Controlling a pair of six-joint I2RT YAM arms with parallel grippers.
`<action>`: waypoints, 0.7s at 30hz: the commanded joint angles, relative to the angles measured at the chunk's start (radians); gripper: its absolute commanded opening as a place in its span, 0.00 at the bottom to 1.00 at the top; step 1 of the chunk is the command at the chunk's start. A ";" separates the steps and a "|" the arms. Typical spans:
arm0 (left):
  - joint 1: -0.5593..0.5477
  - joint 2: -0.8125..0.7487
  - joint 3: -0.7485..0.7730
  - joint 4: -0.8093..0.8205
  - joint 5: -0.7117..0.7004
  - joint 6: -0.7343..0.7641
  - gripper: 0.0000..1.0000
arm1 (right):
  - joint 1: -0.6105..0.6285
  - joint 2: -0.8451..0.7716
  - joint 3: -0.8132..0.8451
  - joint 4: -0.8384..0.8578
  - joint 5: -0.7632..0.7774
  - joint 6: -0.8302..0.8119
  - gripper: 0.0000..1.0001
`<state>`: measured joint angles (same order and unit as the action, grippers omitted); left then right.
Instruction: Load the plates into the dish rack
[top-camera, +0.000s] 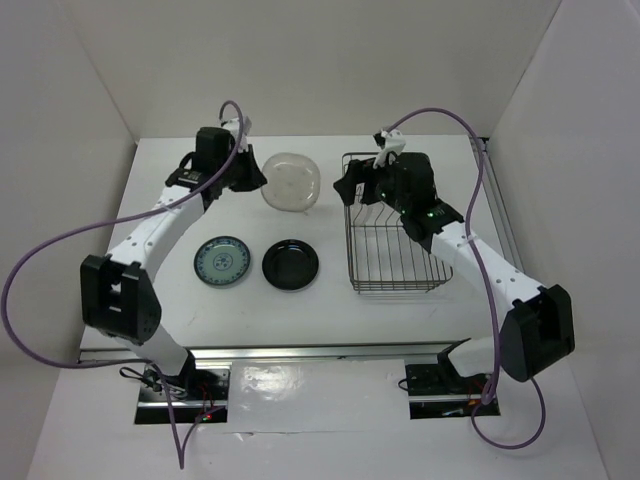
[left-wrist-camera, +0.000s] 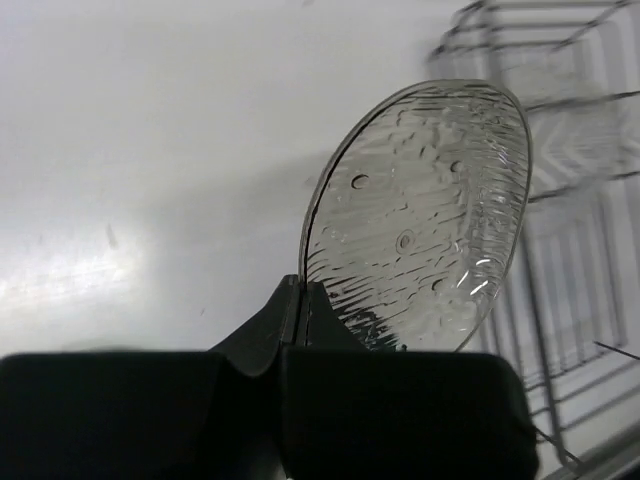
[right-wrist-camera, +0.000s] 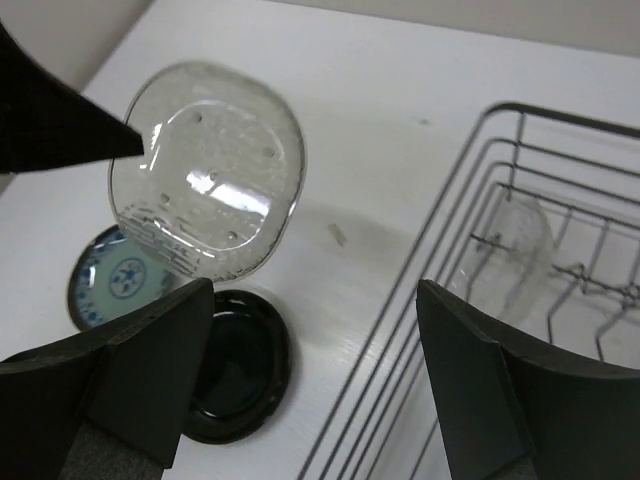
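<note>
My left gripper (top-camera: 252, 176) is shut on the rim of the clear glassy plate (top-camera: 291, 182) and holds it tilted above the table, left of the dish rack (top-camera: 351, 240). The left wrist view shows its jaws (left-wrist-camera: 300, 300) pinching the plate's edge (left-wrist-camera: 420, 220). My right gripper (top-camera: 350, 190) is open and empty at the rack's far left corner, and the clear plate shows in its view (right-wrist-camera: 205, 170). The teal plate (top-camera: 222, 262) and the black plate (top-camera: 291, 265) lie flat on the table. A pale plate (right-wrist-camera: 525, 255) stands upright in the rack; its speckles cannot be made out.
White walls close off the table at the left, back and right. The rack's thin upright dividers (right-wrist-camera: 590, 255) stand behind the pale plate. My right arm (top-camera: 470, 255) reaches over the rack's right side.
</note>
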<state>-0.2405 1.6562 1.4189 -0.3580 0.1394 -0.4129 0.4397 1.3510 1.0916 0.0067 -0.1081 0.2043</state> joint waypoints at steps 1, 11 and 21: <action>0.000 -0.067 -0.040 0.149 0.189 0.074 0.00 | 0.002 0.045 0.057 0.130 -0.154 -0.036 0.89; 0.000 -0.104 -0.080 0.234 0.425 0.029 0.00 | 0.002 0.097 0.057 0.177 -0.214 0.007 0.86; 0.000 -0.122 -0.115 0.332 0.519 -0.015 0.00 | 0.002 0.163 0.067 0.196 -0.249 0.046 0.62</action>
<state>-0.2409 1.5604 1.2995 -0.1211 0.5964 -0.4213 0.4408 1.5066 1.1316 0.1364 -0.3325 0.2298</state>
